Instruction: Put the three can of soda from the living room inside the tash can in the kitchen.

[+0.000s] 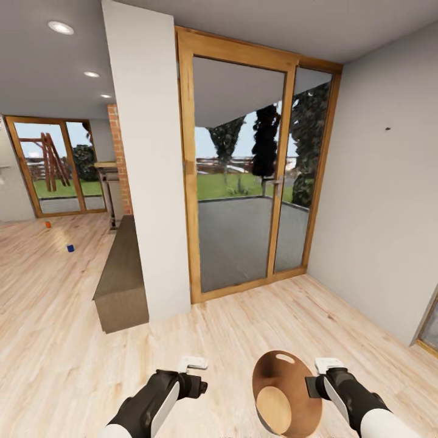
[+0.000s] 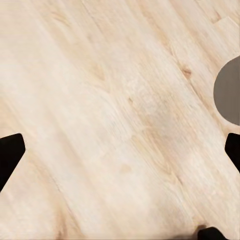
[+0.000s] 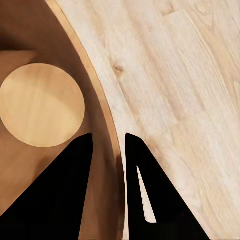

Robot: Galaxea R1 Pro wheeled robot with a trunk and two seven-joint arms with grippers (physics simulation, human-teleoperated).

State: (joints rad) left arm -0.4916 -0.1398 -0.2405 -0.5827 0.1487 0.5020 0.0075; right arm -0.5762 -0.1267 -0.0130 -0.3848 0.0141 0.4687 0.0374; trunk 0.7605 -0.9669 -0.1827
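While the right tool pinches the rim of the trash can, one finger sits inside the coppery wall and the other outside, per the right wrist view. Narrow grip, closed on the wall. The can hangs low right in the head view, mouth tipped toward the camera, pale round bottom visible, oval handle hole near the far rim. Can interior shows no cans.

Left tool holds nothing; in the left wrist view its dark fingertips stand wide apart over bare plank floor, with the grey outer wall of the can just at one edge.

Room ahead: wood-framed glass door straight on, white wall closing the right side, so that corner is a dead end. White pillar to the left of the door, with a low brown cabinet running back along its left face. Open floor lies left of the cabinet, wide lane toward a far glass door.

Two cans on that far floor, well apart from the robot: dark blue soda can nearer, orange soda can beyond it. Brick column stands behind the pillar.
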